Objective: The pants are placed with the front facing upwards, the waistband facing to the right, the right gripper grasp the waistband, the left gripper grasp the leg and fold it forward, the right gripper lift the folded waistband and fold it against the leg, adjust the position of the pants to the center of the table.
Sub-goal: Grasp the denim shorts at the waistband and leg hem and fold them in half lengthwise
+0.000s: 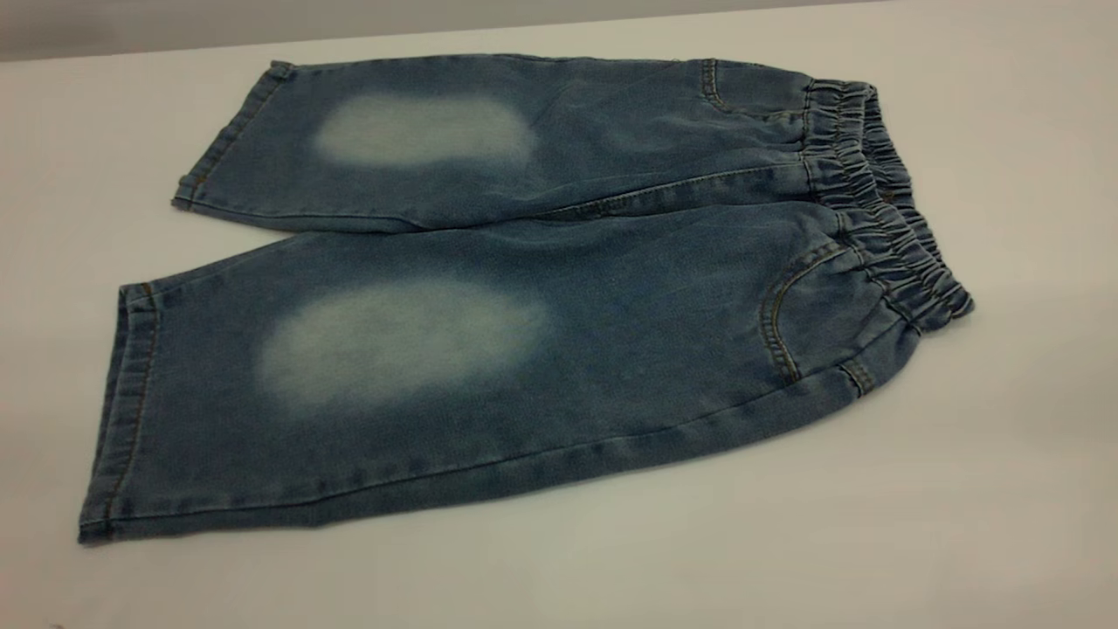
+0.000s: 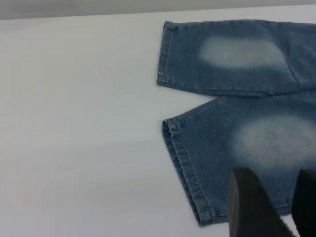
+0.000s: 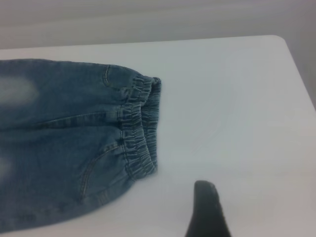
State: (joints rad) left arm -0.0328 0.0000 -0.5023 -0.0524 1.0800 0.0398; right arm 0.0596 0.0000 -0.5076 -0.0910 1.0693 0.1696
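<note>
The blue denim pants (image 1: 524, 288) lie flat on the white table (image 1: 873, 524), front up, both legs spread toward the left. The gathered waistband (image 1: 882, 201) points right. Pale oval patches mark each knee. My left gripper (image 2: 275, 174) hangs open above the near leg (image 2: 222, 148), close to its hem and side seam, holding nothing. Of my right gripper only one dark finger (image 3: 206, 207) shows, over bare table beside the waistband (image 3: 140, 128) and apart from it. Table shows on both sides of that finger. Neither gripper appears in the exterior view.
The table's far edge (image 1: 524, 31) runs just behind the far leg. Its rounded corner (image 3: 279, 42) shows in the right wrist view. Bare surface surrounds the pants at the front and right.
</note>
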